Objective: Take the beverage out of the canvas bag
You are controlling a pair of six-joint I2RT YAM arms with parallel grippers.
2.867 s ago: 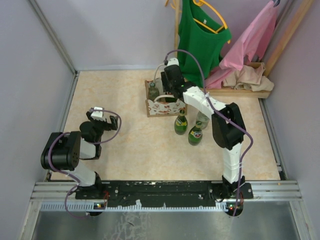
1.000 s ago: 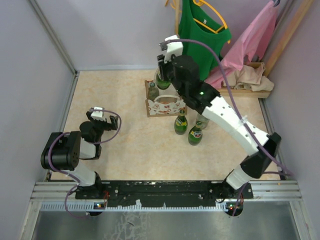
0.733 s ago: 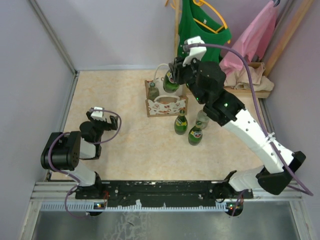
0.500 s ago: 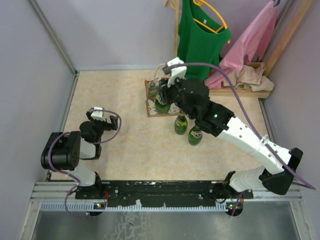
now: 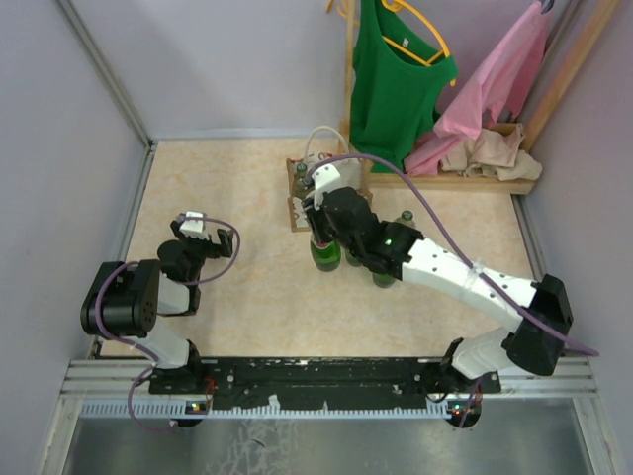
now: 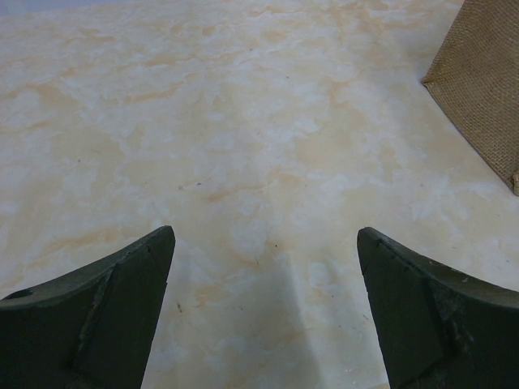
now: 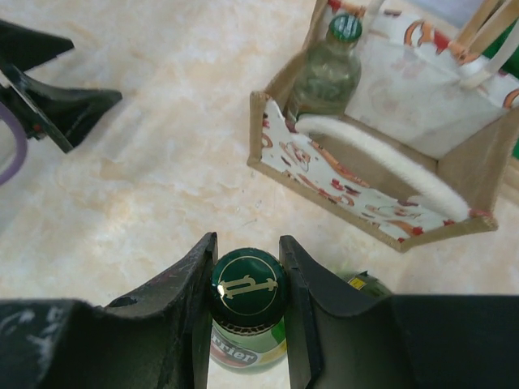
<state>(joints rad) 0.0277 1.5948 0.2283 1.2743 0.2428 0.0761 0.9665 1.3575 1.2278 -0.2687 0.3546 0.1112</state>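
My right gripper (image 7: 247,293) is shut on the cap of a green Perrier bottle (image 7: 246,320), held upright in front of the canvas bag (image 7: 381,174); in the top view the bottle (image 5: 325,253) stands low over the floor, left of other bottles. The bag (image 5: 300,210) is tan with white handles and a white-and-red front panel. One clear green-capped bottle (image 7: 327,71) still stands inside it at the left end. My left gripper (image 6: 263,312) is open and empty, low over the floor at the left (image 5: 195,236).
Other green bottles (image 5: 384,272) stand on the floor by my right arm, mostly hidden. A bottle (image 7: 365,284) shows right of the held one. A green top (image 5: 396,79) and pink garment (image 5: 490,89) hang at the back over a wooden tray (image 5: 475,181).
My right gripper lifted a green bottle up out of the bag, swung it forward and lowered it toward the floor in front of the bag. The left arm has not moved.
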